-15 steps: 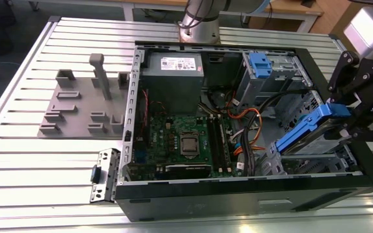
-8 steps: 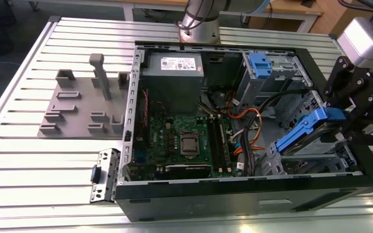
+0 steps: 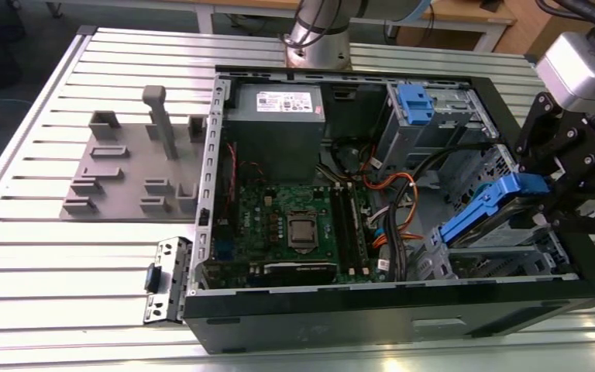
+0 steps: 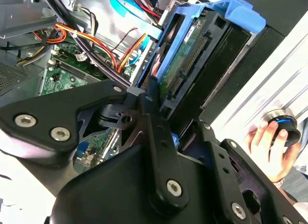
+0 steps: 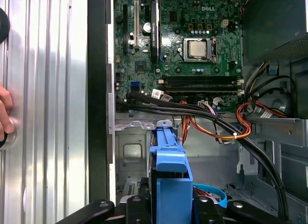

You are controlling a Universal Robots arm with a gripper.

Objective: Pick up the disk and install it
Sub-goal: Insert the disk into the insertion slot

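The disk (image 3: 496, 203), a drive in a bright blue carrier frame, hangs tilted over the drive cage (image 3: 504, 248) at the exterior view's right side of the open computer case (image 3: 380, 310). My gripper (image 3: 548, 198) is shut on it from that side. In the second wrist view the disk (image 4: 192, 55) shows its green circuit board and connector, with a black finger (image 4: 153, 113) pressed against its edge. The first wrist view looks along the blue frame (image 5: 168, 171), held between both fingers, down over the case.
Inside the case lie the motherboard (image 3: 297, 225), a grey power supply (image 3: 276, 124), orange and black cables (image 3: 401, 194) and an upper cage with a blue tab (image 3: 414, 101). A grey fixture plate (image 3: 132, 170) sits at the exterior view's left. A person's hand (image 4: 269, 147) rests on the table beside the case.
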